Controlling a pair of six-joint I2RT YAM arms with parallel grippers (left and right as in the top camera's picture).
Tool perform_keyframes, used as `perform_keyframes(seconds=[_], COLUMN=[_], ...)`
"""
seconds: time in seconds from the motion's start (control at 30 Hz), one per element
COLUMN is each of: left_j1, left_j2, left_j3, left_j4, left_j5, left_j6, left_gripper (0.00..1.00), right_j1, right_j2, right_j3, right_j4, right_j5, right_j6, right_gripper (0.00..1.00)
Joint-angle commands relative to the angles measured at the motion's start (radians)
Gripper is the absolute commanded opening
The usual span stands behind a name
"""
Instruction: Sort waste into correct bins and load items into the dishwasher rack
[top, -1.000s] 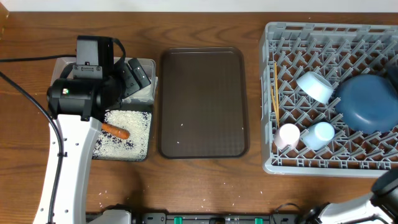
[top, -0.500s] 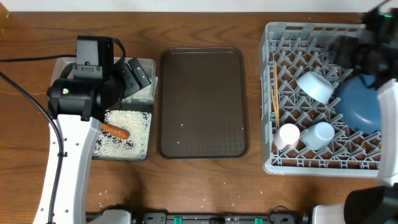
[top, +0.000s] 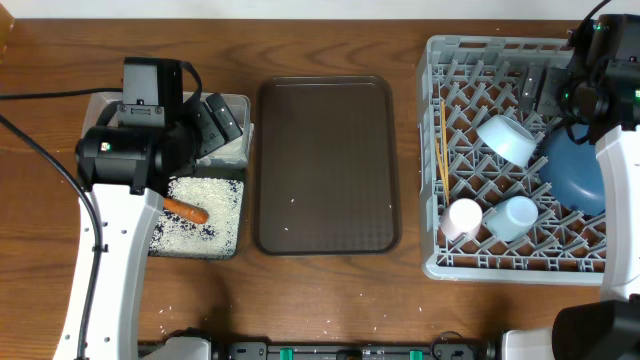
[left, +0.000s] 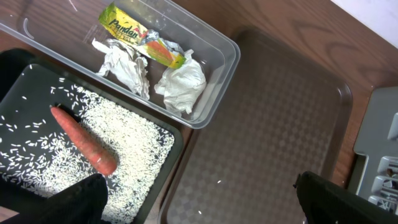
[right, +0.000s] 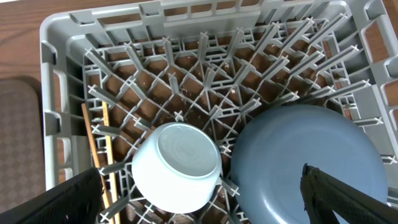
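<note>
**Findings, nearest first; positions referred to the brown serving tray (top: 325, 165).**

1. The shallow black tray (left: 28, 84) was found left of the brown serving tray, level with its near half. White rice grains (left: 124, 137) were spread over its floor, and the small orange carrot (left: 84, 148) was lying on them.
2. The clear tub (left: 217, 81) was found touching the black tray's far edge, also left of the brown serving tray. The yellow-green wrapper (left: 140, 36), crumpled silver foil (left: 124, 65) and crumpled white paper (left: 183, 84) were contained in it.
3. The left gripper (left: 199, 199) was observed over these two bins. Its fingers were spread wide and nothing was held.
4. The dishwasher rack (top: 500, 268) was located right of the brown serving tray.
   - At its near side, the pinkish-white cup (top: 462, 217) and light blue cup (top: 515, 215) were seated side by side.
   - Farther back, the white bowl (top: 507, 138) was lodged among the pegs, mouth down and tilted.
   - The blue plate (top: 575, 170) was leaned just beside the bowl, on the side away from the serving tray.
   - The wooden chopsticks (top: 441, 145) were laid along the rack wall nearest the serving tray.
5. The right gripper (right: 199, 196) was recorded above the bowl and plate. Its jaws were fully parted and it was empty.
</note>
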Motion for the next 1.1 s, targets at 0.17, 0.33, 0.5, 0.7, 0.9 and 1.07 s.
perform_keyframes(seconds=[0.17,0.33,0.5,0.7,0.9,1.07], left_j1=[0.005,0.005,0.005,0.005,0.005,0.005], left_j2=[0.002,0.002,0.002,0.002,0.002,0.002], left_j3=[-0.004,-0.004,-0.004,-0.004,-0.004,-0.004], left_j4=[-0.003,-0.003,-0.003,-0.003,-0.003,-0.003], left_j5=[-0.016,-0.016,-0.016,-0.016,-0.016,-0.016], left_j6=[0.006,0.006,0.006,0.006,0.006,0.006], left_gripper=[0.99,0.99,0.99,0.99,0.99,0.99], right_j1=[0.016,0.016,0.018,0.038,0.061,0.091], right_j2=[-0.006,0.003,-0.004,-0.124,-0.334,-0.52], right_j3=[0.014,0.014,0.01,0.01,0.01,0.0], right_j4=[-0.003,-0.002,-0.004,-0.005,-0.005,-0.005], right_j5=[0.018,0.018,0.017,0.017,0.017,0.017], right_j6=[-0.011,-0.011,-0.011,-0.011,-0.011,-0.011], right_gripper=[0.99,0.99,0.99,0.99,0.99,0.99])
